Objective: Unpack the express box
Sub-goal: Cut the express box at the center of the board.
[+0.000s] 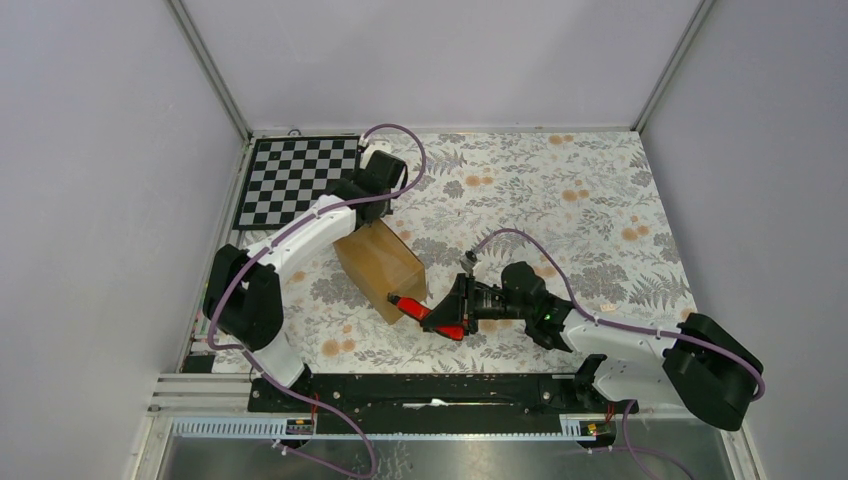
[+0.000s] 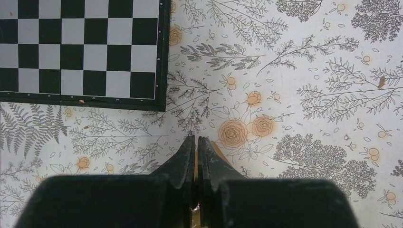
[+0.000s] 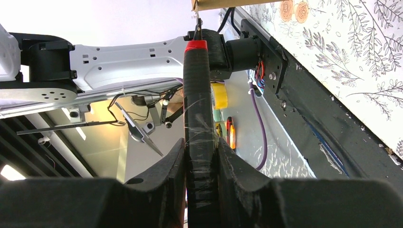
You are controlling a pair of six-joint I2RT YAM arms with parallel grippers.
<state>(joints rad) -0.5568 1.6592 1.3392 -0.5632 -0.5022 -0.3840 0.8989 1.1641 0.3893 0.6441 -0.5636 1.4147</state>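
Far & right part of counter [image 1: 560, 200] open, easy passage. Express box [image 1: 378, 262] blocks centre-left; my L arm [image 1: 300, 235] hangs by its far-left side, R hand [image 1: 447, 313] w/ cutter [image 1: 412, 307] crowds near corner. Checkerboard [image 1: 295, 180] flat in far-left corner.

Layout: table [image 1: 560, 200] carries the checkerboard. Checkerboard [image 1: 295, 180] sits in the far-left corner. express box [image 1: 378, 268] lies left of centre, set diagonally: far end toward the checkerboard, near end toward the right arm. left gripper [image 2: 196, 140] is over the box's far end, between box and checkerboard, fingers together. right gripper [image 1: 450, 308] is just right of the box's near end, clamped on the cutter [image 1: 408, 304]. Cutter tip points left at the box's near end; can't tell if it touches. Arm bases are at the near edge, on either side.
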